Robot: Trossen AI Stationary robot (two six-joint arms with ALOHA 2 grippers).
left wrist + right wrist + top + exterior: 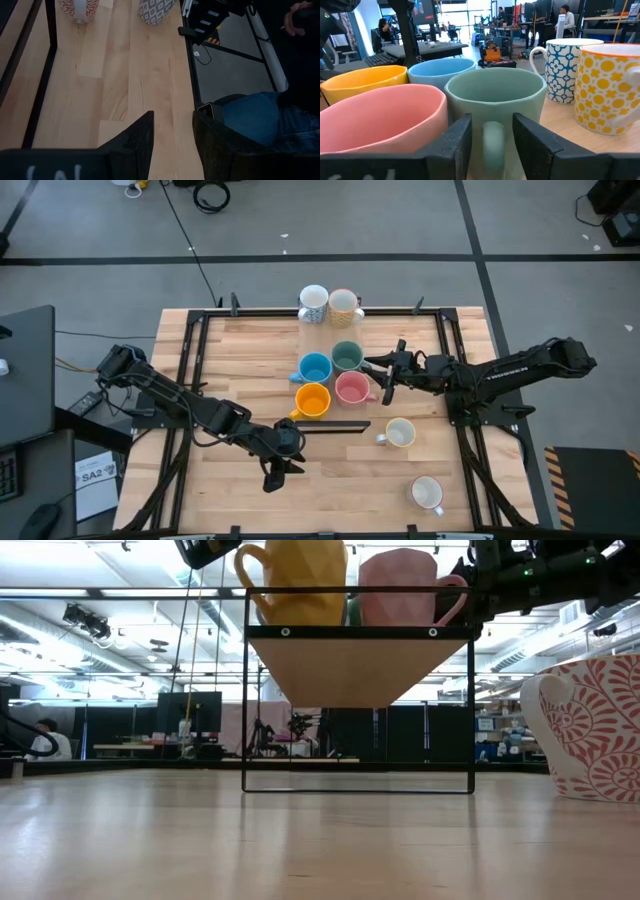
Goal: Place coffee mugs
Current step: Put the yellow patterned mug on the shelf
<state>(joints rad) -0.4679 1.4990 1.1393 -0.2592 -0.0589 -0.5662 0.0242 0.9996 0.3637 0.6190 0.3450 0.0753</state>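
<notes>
Right gripper open astride grey-green mug handle; six mugs grouped, two patterned mugs remain; left gripper open, idle

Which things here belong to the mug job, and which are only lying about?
Job:
blue mug
green mug
orange mug
pink mug
two patterned mugs
two more patterned mugs
black frame

Lying about:
cables on the floor
keyboard
</notes>
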